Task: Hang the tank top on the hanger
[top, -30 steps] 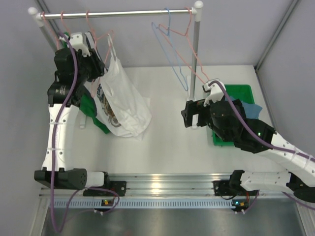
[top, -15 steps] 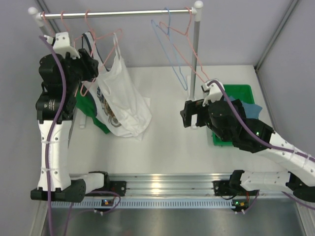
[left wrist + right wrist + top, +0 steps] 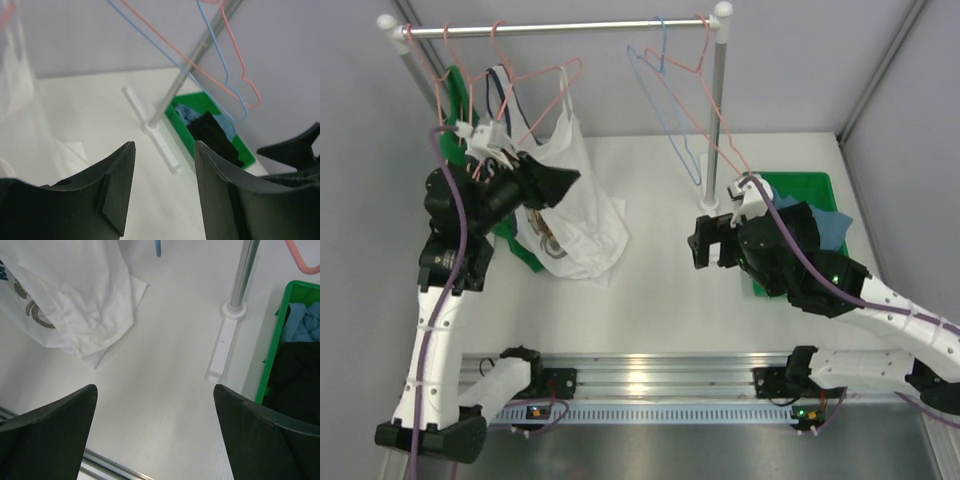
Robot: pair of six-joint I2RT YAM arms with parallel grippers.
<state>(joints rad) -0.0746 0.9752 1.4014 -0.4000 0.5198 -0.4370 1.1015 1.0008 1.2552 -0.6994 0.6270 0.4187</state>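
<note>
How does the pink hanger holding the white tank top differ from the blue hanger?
Colour: the pink hanger is salmon pink, while the blue hanger is blue. Load: the pink hanger carries the tank top, while the blue hanger is bare. Place: the pink hanger hangs toward the left end of the rail, while the blue hanger hangs toward the right end, near the post. Both are thin wire hangers hooked over the rail.

White-shelled, black-jointed left arm (image 3: 435, 330) and right arm (image 3: 910, 320) are trailing purple cables (image 3: 464, 210); left gripper (image 3: 164, 150) is showing matte black wedge-shaped fingers (image 3: 112, 195).
</note>
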